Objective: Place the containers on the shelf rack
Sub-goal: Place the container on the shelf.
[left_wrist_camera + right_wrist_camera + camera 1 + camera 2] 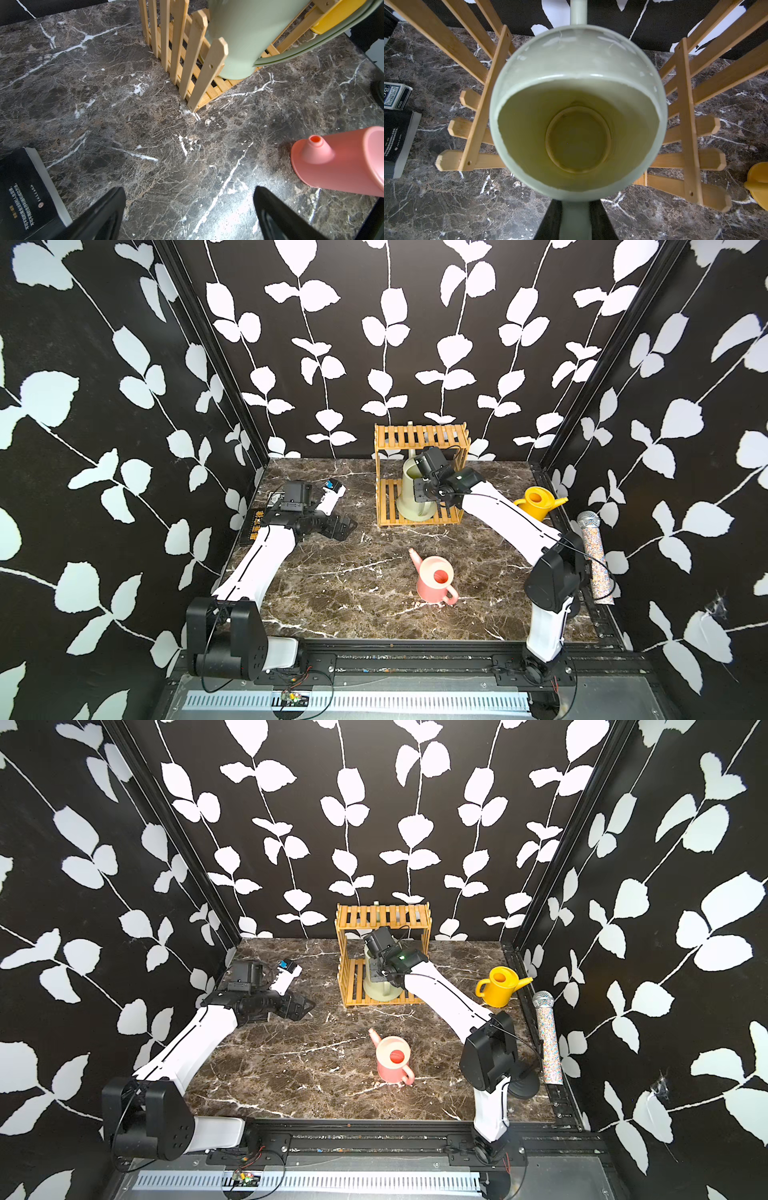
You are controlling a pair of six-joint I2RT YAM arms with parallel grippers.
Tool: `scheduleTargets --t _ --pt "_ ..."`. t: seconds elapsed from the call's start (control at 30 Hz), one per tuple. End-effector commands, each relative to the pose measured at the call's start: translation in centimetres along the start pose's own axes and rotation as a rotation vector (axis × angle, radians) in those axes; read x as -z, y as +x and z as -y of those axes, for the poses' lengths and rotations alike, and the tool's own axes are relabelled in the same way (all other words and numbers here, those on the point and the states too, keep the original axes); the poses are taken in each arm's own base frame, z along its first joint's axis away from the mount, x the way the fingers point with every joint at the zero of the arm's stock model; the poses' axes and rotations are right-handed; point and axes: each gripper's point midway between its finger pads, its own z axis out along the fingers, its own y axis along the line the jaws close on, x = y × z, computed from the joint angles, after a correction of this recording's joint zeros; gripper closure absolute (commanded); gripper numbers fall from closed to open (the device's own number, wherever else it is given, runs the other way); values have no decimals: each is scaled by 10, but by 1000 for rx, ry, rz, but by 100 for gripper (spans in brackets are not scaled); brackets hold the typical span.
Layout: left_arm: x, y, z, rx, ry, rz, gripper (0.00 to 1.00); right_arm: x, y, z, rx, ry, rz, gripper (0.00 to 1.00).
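Sage-green watering can [405, 499]: smooth matte plastic with a flared base, upright on the lower slatted tier of the bamboo shelf rack [419, 435]. Right gripper [575, 220] pinches its flat strap handle, apparently to steady the placement. Left gripper [190, 199] is spread and empty above the marbled surface [332, 572]. Pink watering can [434, 578] and yellow watering can [536, 502] are not yet shelved.

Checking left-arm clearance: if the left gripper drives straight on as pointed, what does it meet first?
Left gripper, open, faces bare marble table, which is likely the first thing met; the shelf rack is further ahead. Pink watering can sits off to the side. Depth is unclear.
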Motion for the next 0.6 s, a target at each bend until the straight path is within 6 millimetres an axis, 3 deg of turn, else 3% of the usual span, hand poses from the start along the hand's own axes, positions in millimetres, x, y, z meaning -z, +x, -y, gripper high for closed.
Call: scheduleTargets --t 0.0,0.57 --pt "-1 1 5 -17 18 10 2 8 -15 3 -19 15 41 100" --pt "-2 3 4 -19 17 6 1 -16 -21 1 -5 48 53 100"
